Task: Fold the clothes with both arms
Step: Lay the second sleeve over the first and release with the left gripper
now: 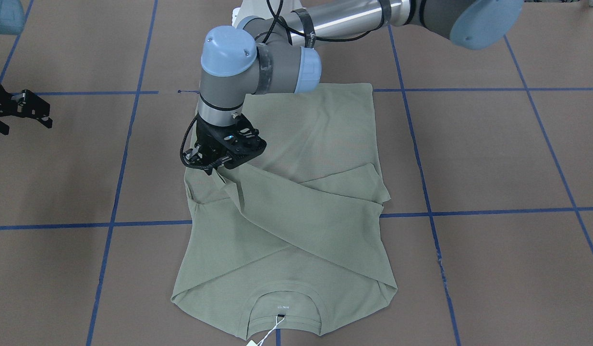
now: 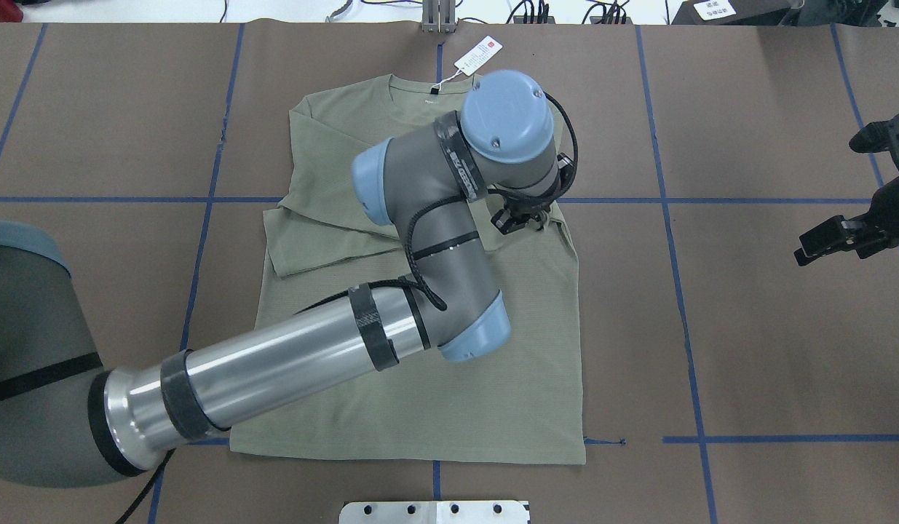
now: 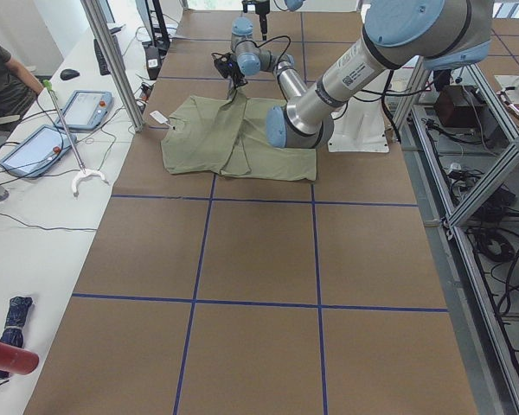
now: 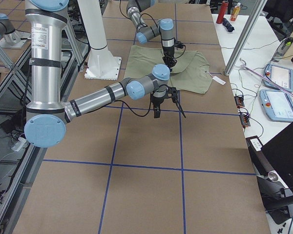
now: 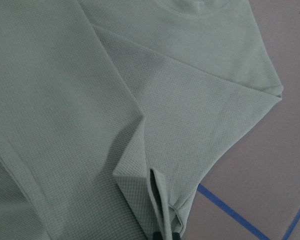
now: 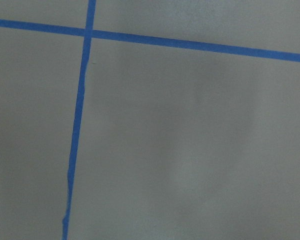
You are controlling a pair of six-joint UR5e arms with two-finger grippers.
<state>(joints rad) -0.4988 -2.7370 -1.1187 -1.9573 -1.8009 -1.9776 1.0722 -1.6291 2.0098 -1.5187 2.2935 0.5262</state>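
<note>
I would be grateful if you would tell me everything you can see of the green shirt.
The shirt is a sage-green, long-sleeved knit with a fine textured weave and a round neck, where a white tag hangs on string. It lies flat on the brown table, neck away from the robot. Both sleeves are folded across the body and cross each other. The left hand pinches the end of the upper sleeve, lifting it slightly off the body.
</note>
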